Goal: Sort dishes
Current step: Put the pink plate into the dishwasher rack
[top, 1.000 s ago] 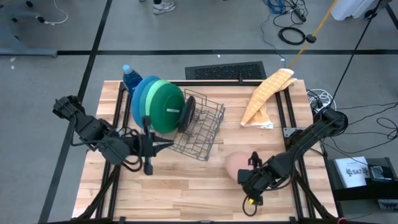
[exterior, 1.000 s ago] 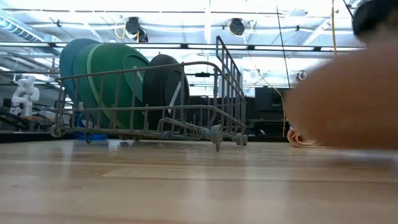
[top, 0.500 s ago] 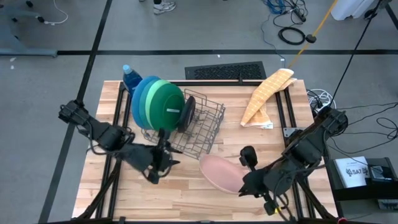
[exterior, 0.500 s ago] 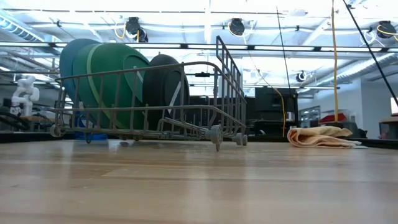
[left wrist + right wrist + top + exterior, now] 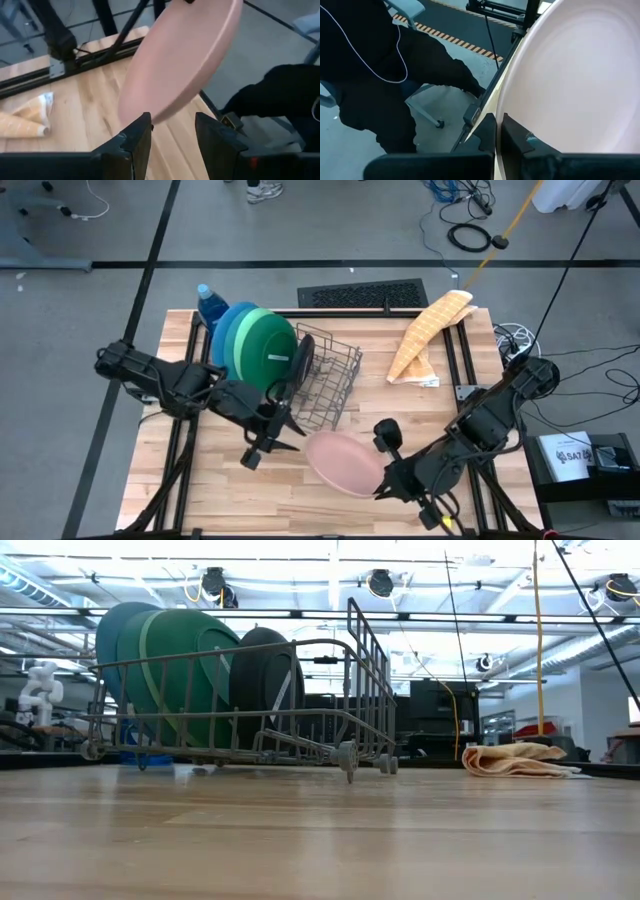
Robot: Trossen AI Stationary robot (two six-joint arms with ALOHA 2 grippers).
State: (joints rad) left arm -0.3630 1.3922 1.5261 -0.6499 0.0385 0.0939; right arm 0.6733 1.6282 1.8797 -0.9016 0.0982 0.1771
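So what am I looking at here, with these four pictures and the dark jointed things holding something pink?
Those are two robot arms at a wooden table, sorting dishes. One camera looks straight down, one sits at table-top height, and one rides on each wrist. The right end effector is shut on the rim of the pink plate, holding it above the table. The left end effector is open, reaching toward that plate's other edge. In the grey wire rack stand the blue plate, light green plate, dark green plate and black plate. A blue bottle and a folded cloth also lie there.
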